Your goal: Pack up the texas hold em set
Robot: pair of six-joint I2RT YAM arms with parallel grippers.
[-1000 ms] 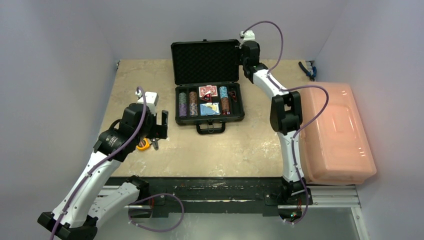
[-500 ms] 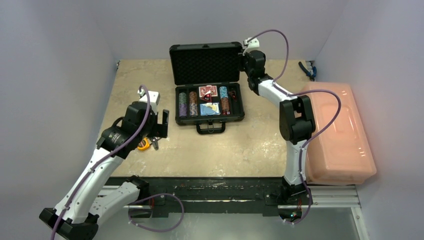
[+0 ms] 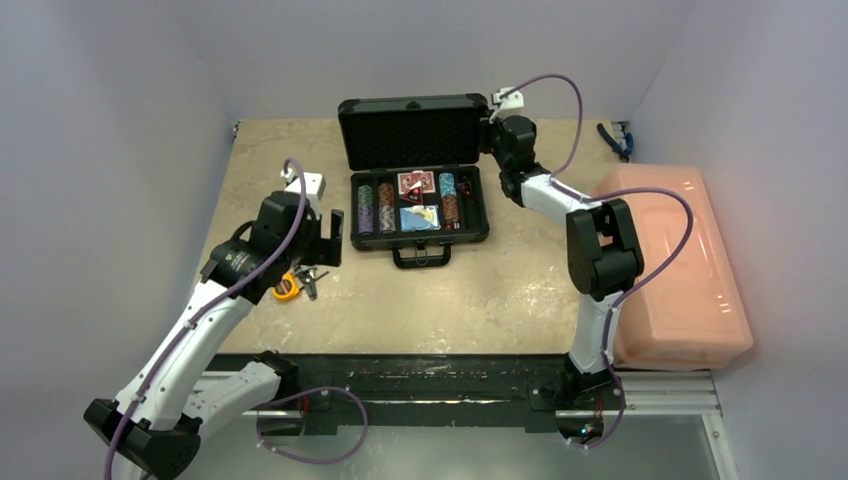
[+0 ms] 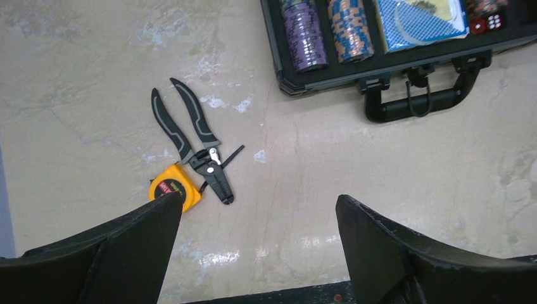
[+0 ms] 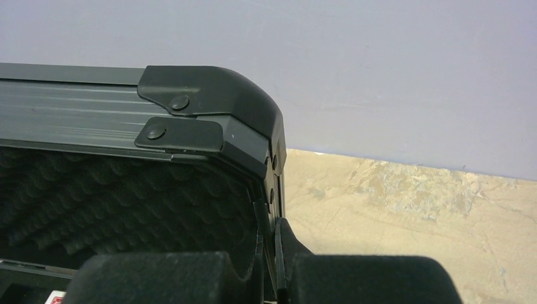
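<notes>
From above, the black briefcase [image 3: 420, 240] sits mid-table toward the far side. Its long axis runs left to right, its handle [image 3: 421, 256] points at the arms, and its lid [image 3: 410, 130] stands near upright on the far hinge with the foam facing forward. The right gripper [image 3: 492, 125] is at the lid's upper right corner. Pulling from that one corner could twist the lid or drag the whole case, since nothing holds the base down. The left gripper [image 3: 330, 238] hovers just beside the case's left end, touching nothing. The chip stacks [image 3: 366, 208] lie in their slots along the short axis, and the red card deck [image 3: 416, 182] or the blue card deck [image 3: 420, 217] could block the lid if either sits proud. The left wrist view shows that claw's jaws spread wide and empty over bare table, with the pliers [image 4: 196, 149] and yellow tape measure [image 4: 171, 191] just ahead; a careless descent could knock them. In the right wrist view the pads are nipped tight on the lid's thin side wall, below its corner cap [image 5: 209, 107]. So slim a purchase may slip, letting the lid drop hard.
</notes>
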